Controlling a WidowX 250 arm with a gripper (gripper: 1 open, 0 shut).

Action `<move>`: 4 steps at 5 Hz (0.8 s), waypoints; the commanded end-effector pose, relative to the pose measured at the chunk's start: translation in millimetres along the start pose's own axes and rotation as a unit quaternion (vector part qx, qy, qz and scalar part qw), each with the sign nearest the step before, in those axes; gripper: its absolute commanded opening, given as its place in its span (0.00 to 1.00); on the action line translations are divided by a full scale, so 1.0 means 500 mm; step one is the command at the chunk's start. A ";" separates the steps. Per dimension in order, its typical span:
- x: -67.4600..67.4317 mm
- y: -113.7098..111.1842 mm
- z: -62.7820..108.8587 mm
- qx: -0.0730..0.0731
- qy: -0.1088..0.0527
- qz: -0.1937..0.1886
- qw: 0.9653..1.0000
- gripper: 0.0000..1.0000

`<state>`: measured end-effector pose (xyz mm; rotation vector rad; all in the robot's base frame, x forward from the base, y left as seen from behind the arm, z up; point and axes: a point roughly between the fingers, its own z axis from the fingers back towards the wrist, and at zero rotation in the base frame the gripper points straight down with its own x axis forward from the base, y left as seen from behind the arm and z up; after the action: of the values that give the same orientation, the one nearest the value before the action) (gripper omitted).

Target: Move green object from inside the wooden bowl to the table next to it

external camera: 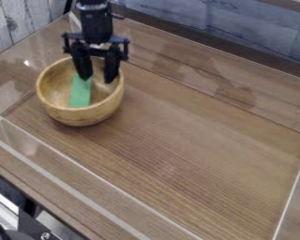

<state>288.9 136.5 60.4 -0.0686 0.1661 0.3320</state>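
Black arm vertical, gripper (pixel 95 67) pointing straight down, fingers spread apart, empty

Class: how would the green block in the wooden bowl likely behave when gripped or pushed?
The green block looks flat and straight-edged, so probably stiff and unlikely to roll. It leans on the wooden bowl's smooth hollow, so it may slide.

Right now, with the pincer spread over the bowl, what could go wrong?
1. The green block lies inside the wooden bowl, ungripped; the open pincer may close on nothing.
2. The fingers hang over the far rim; descending could knock or tip the bowl.
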 end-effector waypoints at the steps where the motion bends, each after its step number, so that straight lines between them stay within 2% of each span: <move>1: 0.030 -0.004 0.054 0.002 -0.027 0.001 1.000 0.00; 3: 0.022 0.016 0.024 0.012 -0.021 -0.032 0.999 0.00; 4: 0.024 0.027 0.026 0.009 -0.018 -0.006 1.000 0.00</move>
<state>290.3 148.1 55.4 -0.0653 0.1844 0.3121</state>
